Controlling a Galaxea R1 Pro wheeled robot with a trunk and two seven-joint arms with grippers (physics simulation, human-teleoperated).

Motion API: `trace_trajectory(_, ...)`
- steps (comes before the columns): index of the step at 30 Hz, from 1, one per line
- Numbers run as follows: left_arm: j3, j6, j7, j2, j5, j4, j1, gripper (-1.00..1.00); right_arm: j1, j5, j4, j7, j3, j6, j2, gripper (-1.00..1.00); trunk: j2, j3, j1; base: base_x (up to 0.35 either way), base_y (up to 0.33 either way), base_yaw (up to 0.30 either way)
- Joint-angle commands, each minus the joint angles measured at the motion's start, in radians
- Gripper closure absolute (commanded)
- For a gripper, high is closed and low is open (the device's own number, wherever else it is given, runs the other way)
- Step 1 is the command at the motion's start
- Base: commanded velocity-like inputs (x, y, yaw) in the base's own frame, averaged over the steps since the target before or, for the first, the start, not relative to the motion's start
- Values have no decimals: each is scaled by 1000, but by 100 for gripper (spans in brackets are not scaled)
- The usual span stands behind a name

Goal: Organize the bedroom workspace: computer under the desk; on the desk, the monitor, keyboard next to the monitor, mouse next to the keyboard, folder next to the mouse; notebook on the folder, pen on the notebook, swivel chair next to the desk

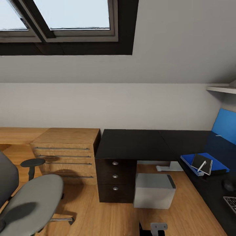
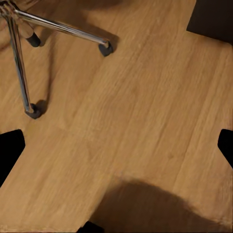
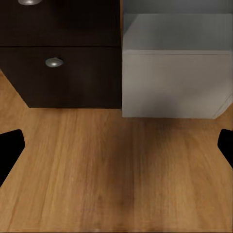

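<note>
The black desk (image 1: 131, 144) fills the middle and runs off to the right. On its right wing lies the blue folder (image 1: 190, 160), with the dark notebook (image 1: 198, 161) on it and the white pen (image 1: 202, 166) across the notebook. Nearer me sit the mouse (image 1: 228, 184) and a corner of the keyboard (image 1: 231, 204). Under the desk stands the grey computer (image 1: 154, 191) (image 3: 174, 82), beside the drawers (image 3: 58, 63). The swivel chair (image 1: 32, 203) is at lower left, apart from the desk; its chrome base (image 2: 63, 29) rests on the floor. My left gripper (image 2: 116, 150) and right gripper (image 3: 116, 148) hang open over floor, holding nothing. The monitor is out of view.
An oak dresser (image 1: 65, 154) with bar handles stands left of the desk. A blue wall panel (image 1: 226, 126) and a pale shelf (image 1: 223, 88) are at far right. The sloped wall with a skylight (image 1: 65, 19) hangs low over the desk. Oak floor (image 1: 85, 209) lies between chair and drawers.
</note>
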Motion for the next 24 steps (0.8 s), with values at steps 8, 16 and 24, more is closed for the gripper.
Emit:
trace_trajectory(8, -6, -4, 6, 1, 7, 20, -2, -100, -1, -10, 2, -6, 5, -6, -1, -100, 55, 17, -31, -338, 0, 145)
trace_trajectory(16, -7, -2, 5, -2, 6, 53, -1, -100, -1, -10, 2, -6, 4, -6, -2, -100, 111, 32, -62, -306, -70, 150)
trace_trajectory(24, -5, 0, -10, -12, 7, 112, -2, -100, -1, -10, 2, -6, 4, -6, 0, -100, 167, 47, -93, -66, -43, 150)
